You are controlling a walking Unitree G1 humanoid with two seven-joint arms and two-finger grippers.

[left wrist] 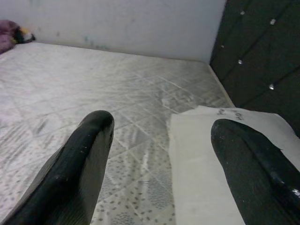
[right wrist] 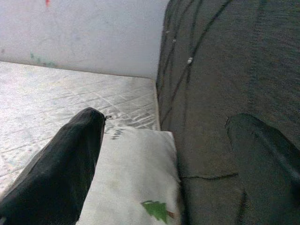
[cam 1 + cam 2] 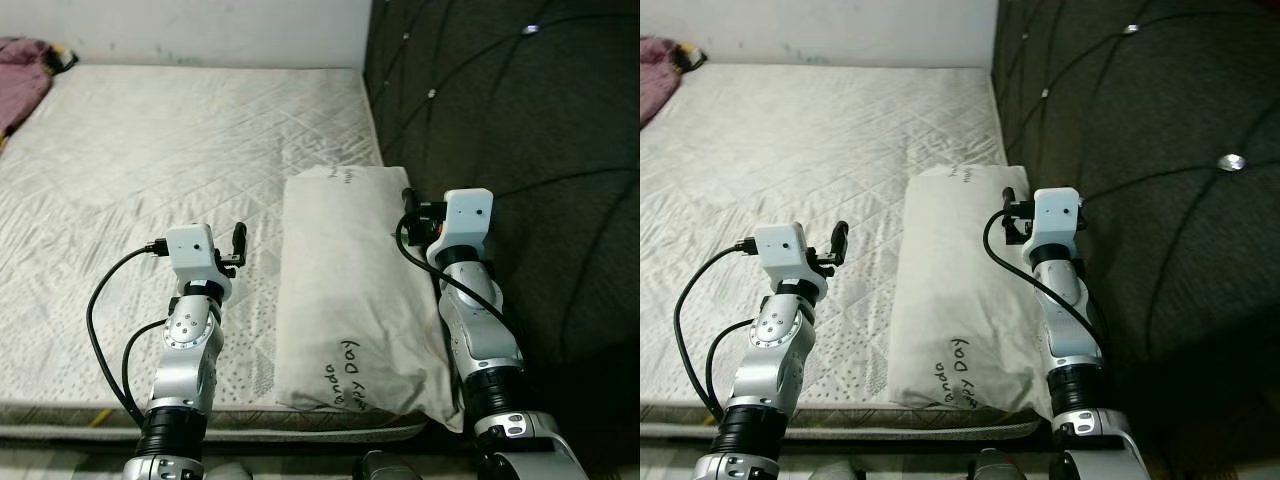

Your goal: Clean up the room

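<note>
Left wrist view, left end effector (image 1: pixel 159 164) wide open, empty

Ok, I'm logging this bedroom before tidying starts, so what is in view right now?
mattress: one, grey-white quilted, bare, across the scene.
pillow: one, off-white with dark handwriting, lying flat at the mattress edge beside the headboard.
headboard: one, dark tufted with shiny buttons, on the robot's right.
cloth: one, purple, bunched at the far left corner of the mattress.
wall: pale, behind the mattress.
left gripper: black fingers open, above the mattress beside the pillow.
right gripper: black fingers open, over the pillow's headboard side.
</note>
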